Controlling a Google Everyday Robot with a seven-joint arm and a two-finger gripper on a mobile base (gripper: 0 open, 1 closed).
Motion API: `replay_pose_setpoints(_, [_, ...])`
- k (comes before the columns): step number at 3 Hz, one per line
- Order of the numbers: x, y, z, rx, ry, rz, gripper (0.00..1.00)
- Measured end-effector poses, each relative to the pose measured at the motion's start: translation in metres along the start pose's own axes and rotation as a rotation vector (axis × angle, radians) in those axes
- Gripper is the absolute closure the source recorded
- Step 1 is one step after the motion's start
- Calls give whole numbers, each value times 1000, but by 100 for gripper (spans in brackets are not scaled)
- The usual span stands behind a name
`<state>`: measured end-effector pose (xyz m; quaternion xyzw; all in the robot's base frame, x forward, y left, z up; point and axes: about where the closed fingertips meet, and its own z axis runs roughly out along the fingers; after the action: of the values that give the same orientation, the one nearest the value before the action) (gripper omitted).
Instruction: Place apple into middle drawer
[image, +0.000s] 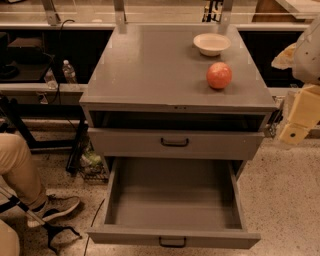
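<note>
one apple (219, 75) lies on the cabinet (150, 65), well apart from the jaws beside it, grip unclear.

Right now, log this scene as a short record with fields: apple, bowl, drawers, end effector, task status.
apple: on the cabinet top, right side, in front of the bowl, not touching it
white bowl: back right of the cabinet top
middle drawer: pulled open, tray empty
upper drawer: shut
end effector: at the right edge of the view, beside the cabinet, clear of the apple
task status: apple not yet in the drawer
</note>
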<state>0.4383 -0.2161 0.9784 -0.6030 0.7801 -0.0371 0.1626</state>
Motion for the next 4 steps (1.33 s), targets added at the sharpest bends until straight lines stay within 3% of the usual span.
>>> replay_pose_setpoints(1, [0,0,0,0,0,0,0])
replay_pose_setpoints(2, [-1,-15,0,19,-26,37,0])
replay_pose_setpoints(4, [-11,-108,24,105,-218,266,0])
